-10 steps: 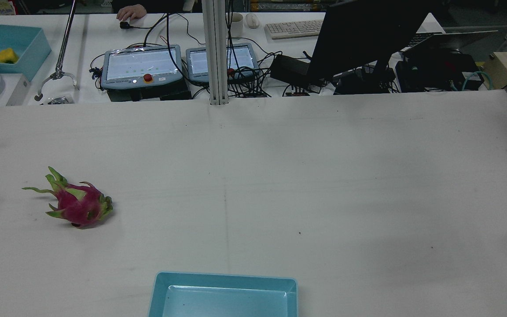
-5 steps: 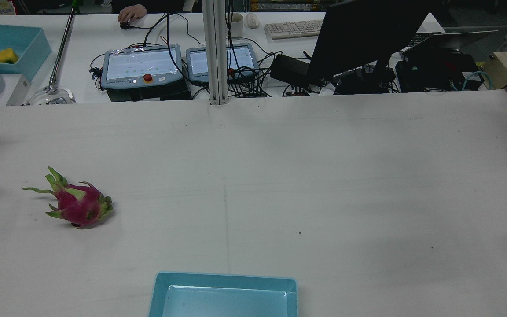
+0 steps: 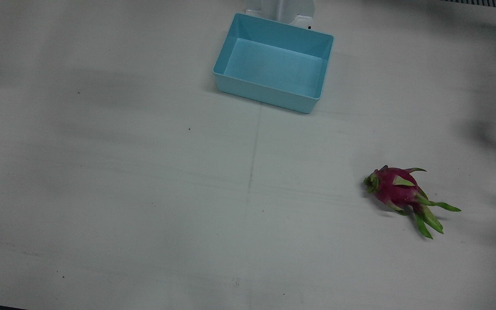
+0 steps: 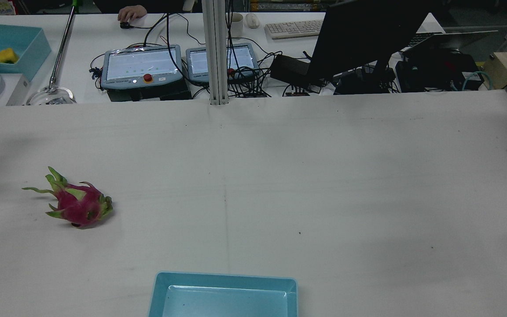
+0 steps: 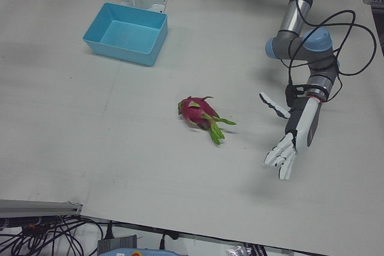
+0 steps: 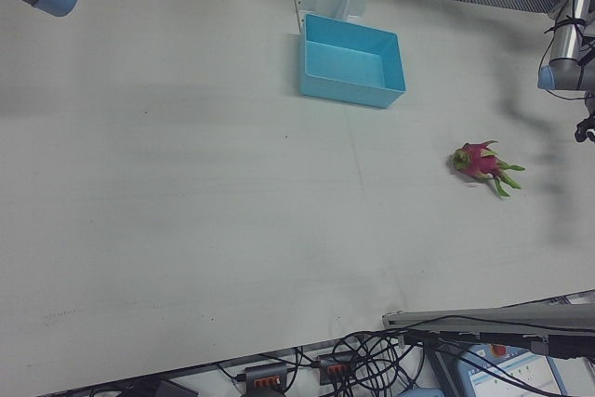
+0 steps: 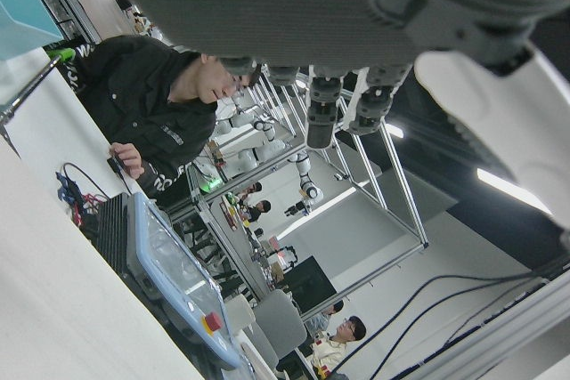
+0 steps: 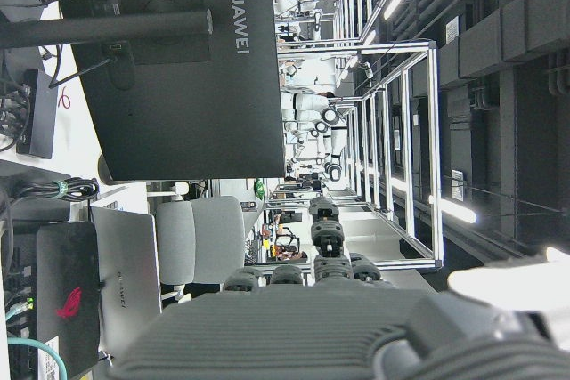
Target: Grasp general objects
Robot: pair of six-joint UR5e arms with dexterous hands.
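While the dragon fruit [image 5: 198, 112] lies on its side on the white surface [image 5: 150, 166], the left hand [image 5: 287, 147] hangs well apart from it, out toward the surface's edge, with its fingers [image 5: 281, 159] spread and pointing roughly level and nothing in its grasp. The fruit's green leafy tips point toward that hand (in the rear view the fruit [image 4: 75, 204] sits far on the left side of the surface). An open blue bin [image 3: 274, 62] stands empty near the robot's pedestals, well apart from the fruit [image 3: 398, 192]. The right hand [image 8: 338, 327] shows only in its own camera, where its dark back and fingers fill the lower part of the view; whether those fingers are spread or closed I cannot tell. A black monitor [image 8: 178, 60] stands beyond it.
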